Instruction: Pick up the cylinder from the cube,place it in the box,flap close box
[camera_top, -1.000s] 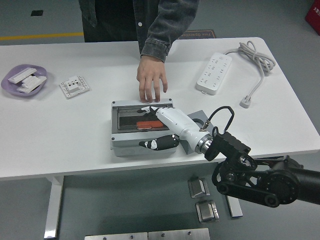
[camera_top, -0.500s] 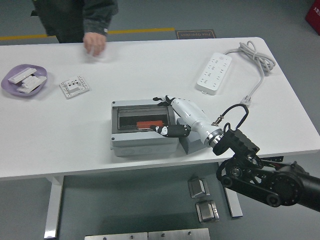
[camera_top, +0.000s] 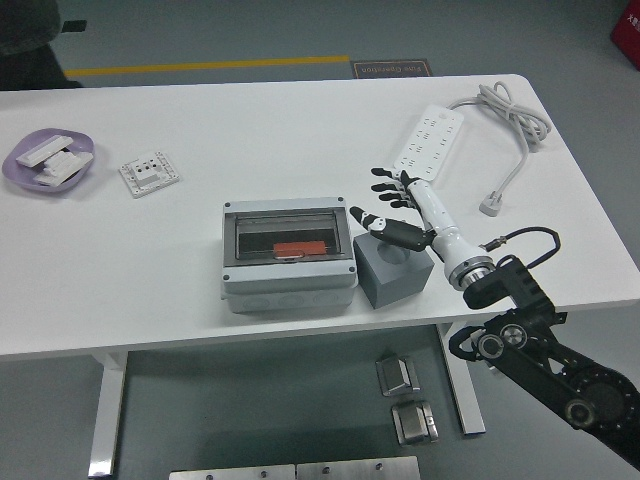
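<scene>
A grey box (camera_top: 288, 260) with a clear lid sits at the table's middle front. The lid lies shut, and an orange-red part (camera_top: 301, 248) shows through it. A grey cube (camera_top: 391, 270) stands just right of the box, with a round recess on top. I see no cylinder on the cube. My right hand (camera_top: 392, 206) hovers above the cube's back edge, fingers spread and empty. My left arm is out of view.
A white power strip (camera_top: 427, 147) with its cable (camera_top: 508, 120) lies at the back right. A purple dish (camera_top: 46, 159) of white parts and a white socket plate (camera_top: 148, 172) lie at the back left. A person's dark sleeve (camera_top: 25, 30) shows at the top left corner.
My right hand has lifted off the box lid and drawn back to the right, fingers still open. The person's hand left the box and moved away to the top left.
</scene>
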